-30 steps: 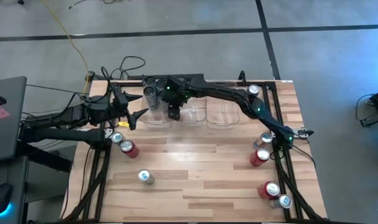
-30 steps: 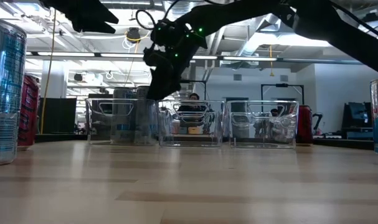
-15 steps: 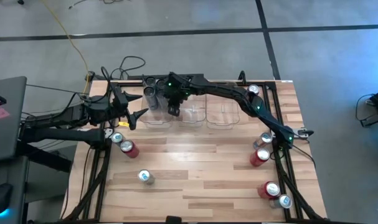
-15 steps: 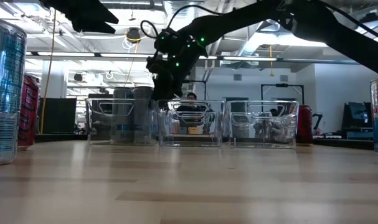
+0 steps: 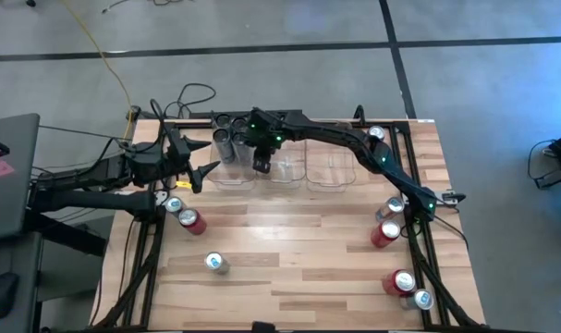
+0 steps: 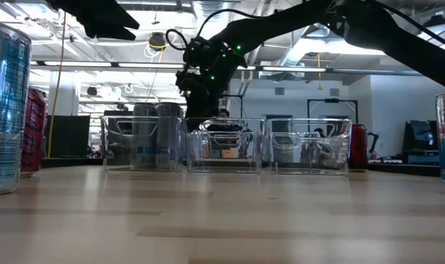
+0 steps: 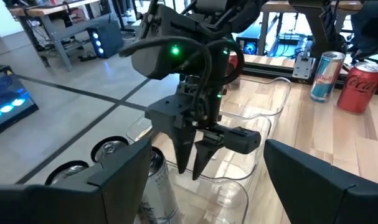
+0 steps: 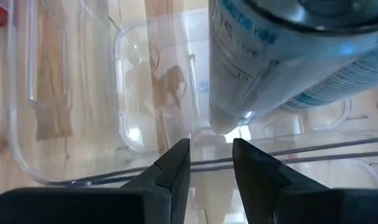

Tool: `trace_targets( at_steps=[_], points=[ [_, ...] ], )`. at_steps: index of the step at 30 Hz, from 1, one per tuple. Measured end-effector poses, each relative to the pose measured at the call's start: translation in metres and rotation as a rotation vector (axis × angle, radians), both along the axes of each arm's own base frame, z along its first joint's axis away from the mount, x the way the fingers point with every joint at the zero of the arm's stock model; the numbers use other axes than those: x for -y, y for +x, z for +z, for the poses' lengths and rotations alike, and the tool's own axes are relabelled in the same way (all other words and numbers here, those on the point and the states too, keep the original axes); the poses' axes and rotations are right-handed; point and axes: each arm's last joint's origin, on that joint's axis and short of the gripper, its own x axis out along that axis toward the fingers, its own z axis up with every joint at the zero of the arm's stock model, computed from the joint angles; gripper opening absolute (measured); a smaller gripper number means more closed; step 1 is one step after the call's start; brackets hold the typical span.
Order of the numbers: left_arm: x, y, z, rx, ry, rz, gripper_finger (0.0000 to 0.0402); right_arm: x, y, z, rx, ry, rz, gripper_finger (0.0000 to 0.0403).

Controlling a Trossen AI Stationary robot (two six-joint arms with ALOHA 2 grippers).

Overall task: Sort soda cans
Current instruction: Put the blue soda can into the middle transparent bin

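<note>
Moved: right gripper shifted slightly toward the middle bin since a second ago; fingers drawn closer together than before
Right gripper: hanging above the wall between the left bin and the middle bin; fingers a narrow gap apart, pinching nothing; pointing down at the bin rim
Nearest cans: dark grey cans standing upright in the left bin, just beside the right gripper; one looming close in the right wrist view
Bins: three clear ones in a row along the far side of the table; right bin beside the middle one
Left gripper: spread wide, holding nothing, hovering at the table's left edge near the left bin
Cans on the left: silver-blue can touching a red can; another silver-blue can nearer the front
Cans on the right: red can and red can by the right rail, silver-blue ones beside them
</note>
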Motion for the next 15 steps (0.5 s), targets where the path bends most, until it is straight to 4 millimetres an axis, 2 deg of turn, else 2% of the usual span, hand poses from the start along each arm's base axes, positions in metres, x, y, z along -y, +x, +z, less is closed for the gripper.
trace_targets(
  at_steps=[7, 15],
  points=[
    [-0.002, -0.001, 0.001, 0.002, 0.019, 0.09, 0.0306, -0.012, -0.003, 0.009, -0.058, 0.034, 0.03, 0.0139],
    [-0.002, -0.002, -0.001, -0.009, 0.004, 0.1, 0.0306, -0.026, -0.008, 0.043, 0.0, 0.006, 0.075, 0.0139]
  ],
)
